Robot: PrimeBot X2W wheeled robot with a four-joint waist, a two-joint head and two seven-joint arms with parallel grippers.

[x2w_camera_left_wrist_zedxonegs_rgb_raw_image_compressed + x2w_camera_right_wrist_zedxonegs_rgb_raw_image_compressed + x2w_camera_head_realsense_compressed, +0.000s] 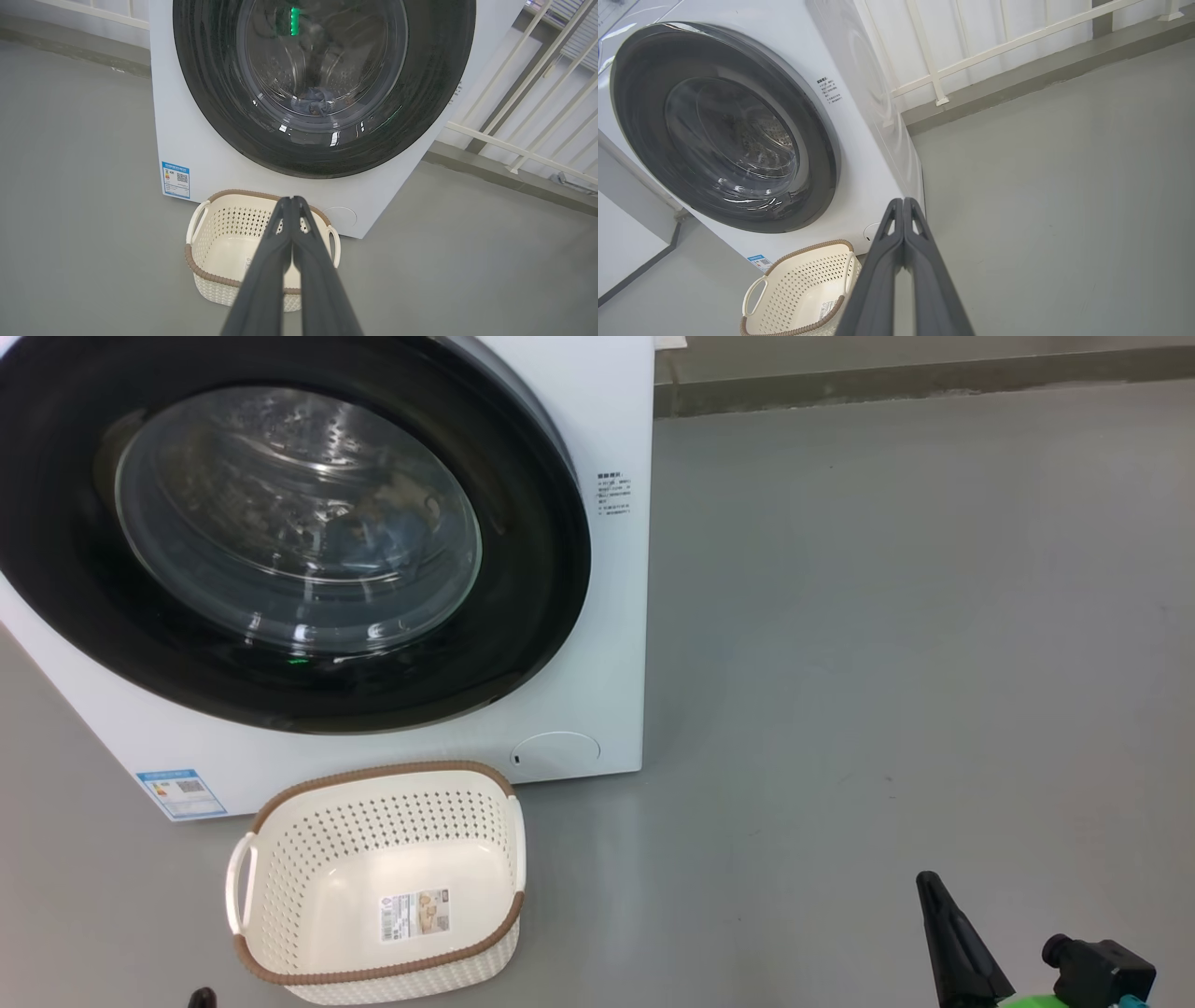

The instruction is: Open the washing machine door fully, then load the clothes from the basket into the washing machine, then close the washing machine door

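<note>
The white washing machine (618, 616) stands at the upper left, and the washing machine door (527, 607) with its glossy black rim lies flat against it. Through the glass, a bluish bundle of clothes (318, 103) lies in the drum. In front of the machine, the cream basket (373, 777) sits on the floor with just a label sticker (414, 913) on its bottom. My left gripper (293, 199) is shut on nothing, to the left of the basket's near side. My right gripper (903, 200) is also shut and empty, and its dark finger (952, 933) rises at the lower right, well to the right of the basket.
Grey floor (887, 663) stretches to the right of the machine. A low kerb (887, 378) and a white railing (934, 70) run behind it. A blue label (180, 793) marks the machine's lower left corner.
</note>
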